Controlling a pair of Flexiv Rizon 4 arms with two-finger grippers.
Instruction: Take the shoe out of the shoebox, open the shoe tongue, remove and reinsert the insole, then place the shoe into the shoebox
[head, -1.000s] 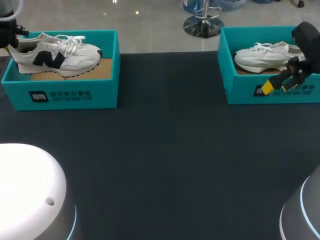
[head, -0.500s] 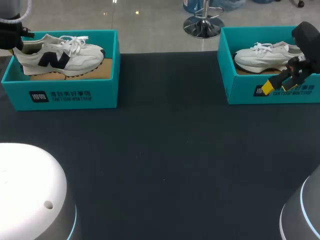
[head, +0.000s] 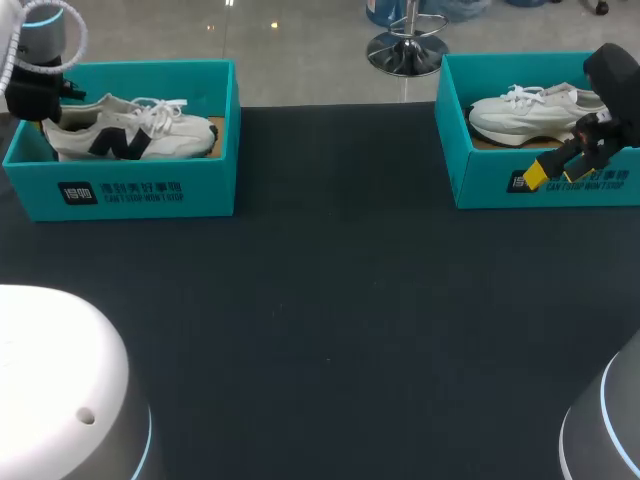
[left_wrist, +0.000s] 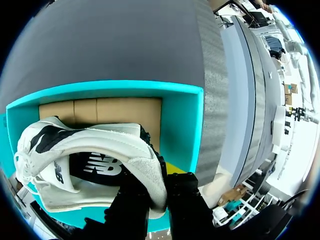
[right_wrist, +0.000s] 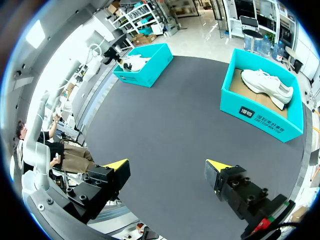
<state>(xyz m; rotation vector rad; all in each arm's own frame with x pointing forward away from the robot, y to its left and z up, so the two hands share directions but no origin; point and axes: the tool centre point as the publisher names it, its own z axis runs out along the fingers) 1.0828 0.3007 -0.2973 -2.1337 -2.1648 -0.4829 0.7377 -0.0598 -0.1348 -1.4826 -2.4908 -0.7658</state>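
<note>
As the shoe (head: 130, 135) sinks into the shoebox (head: 120, 190) | left gripper (left_wrist: 159, 182) grasps its heel | right gripper (right_wrist: 166, 165) released, idle | letting-go remains

Dark grey table (head: 330, 330), a second teal box (head: 478, 182) with an all-white sneaker (head: 522, 110) at its far right

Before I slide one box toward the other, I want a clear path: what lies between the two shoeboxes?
Nothing but bare dark table lies between the left shoebox and the right shoebox, as the head view shows.
</note>
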